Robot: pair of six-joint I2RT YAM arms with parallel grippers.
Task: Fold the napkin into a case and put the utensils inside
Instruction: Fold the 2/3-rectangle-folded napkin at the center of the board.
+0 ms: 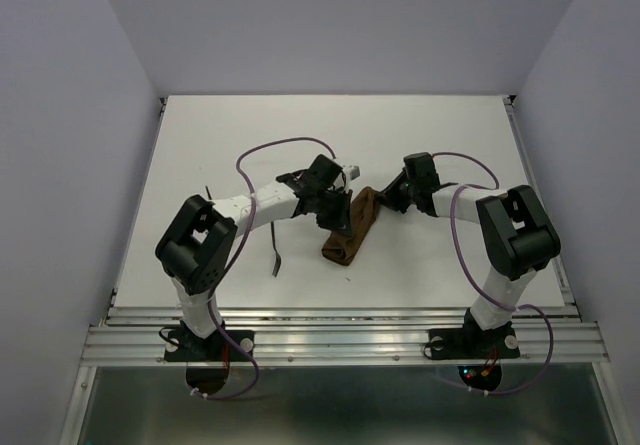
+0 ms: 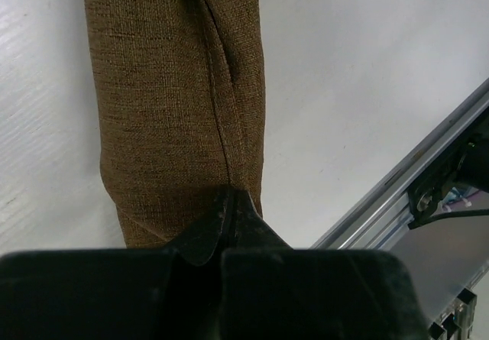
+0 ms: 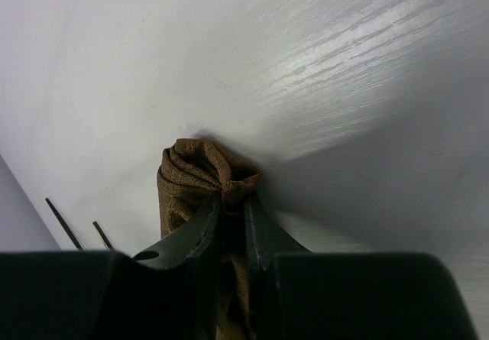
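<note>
Spanning left pincer (image 2: 231,200) to right pincer (image 3: 231,202), the case (image 1: 352,229) lies gripped.

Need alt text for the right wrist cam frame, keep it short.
The right gripper has its jaws pinched on a bunched end of the brown napkin, which rests on a white table. The ends of two thin dark utensils show at lower left, apart from the cloth.
</note>
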